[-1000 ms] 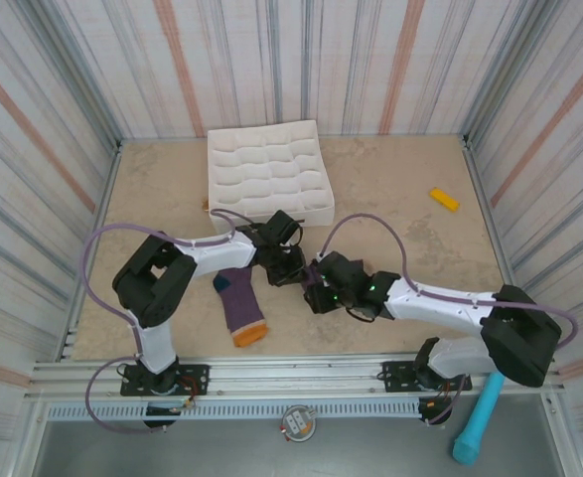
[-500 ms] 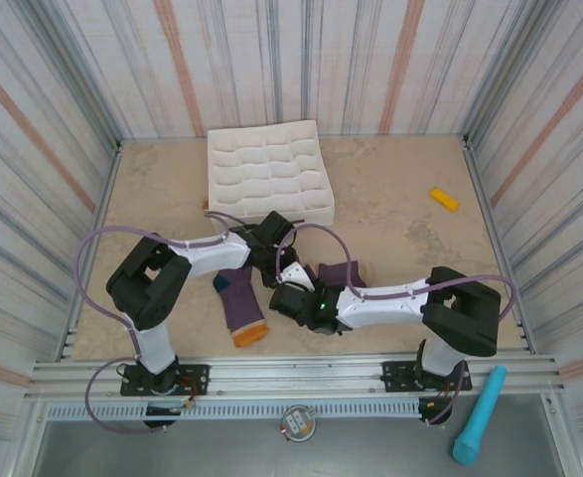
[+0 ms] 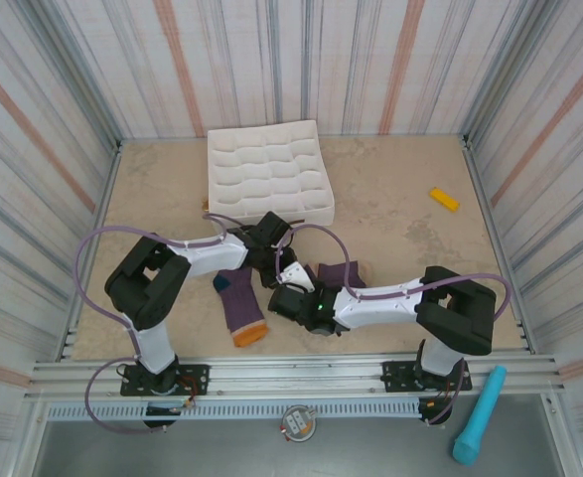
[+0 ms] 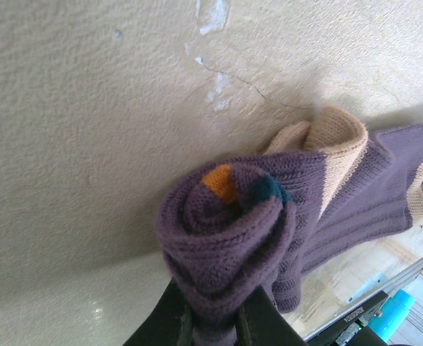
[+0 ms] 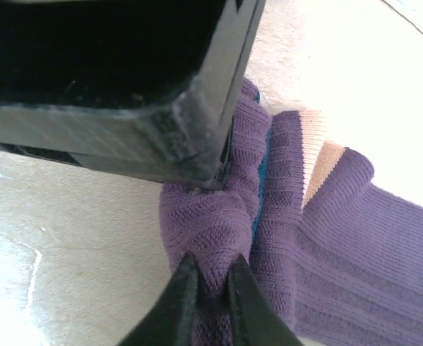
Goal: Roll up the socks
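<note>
Beige tabletop [image 3: 400,189]: right gripper [image 5: 212,272] has just nipped the purple knit sock roll [image 4: 233,223] that the left gripper [image 4: 215,321] clamps, securing it.

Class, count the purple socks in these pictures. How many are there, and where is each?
2. One sock lies flat near the front edge; the rolled sock is just right of it, nearer the centre.

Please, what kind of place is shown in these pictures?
Probably a robot test booth: striped walls enclose one table, and a metal rail at its near edge carries the left arm and right arm.
</note>
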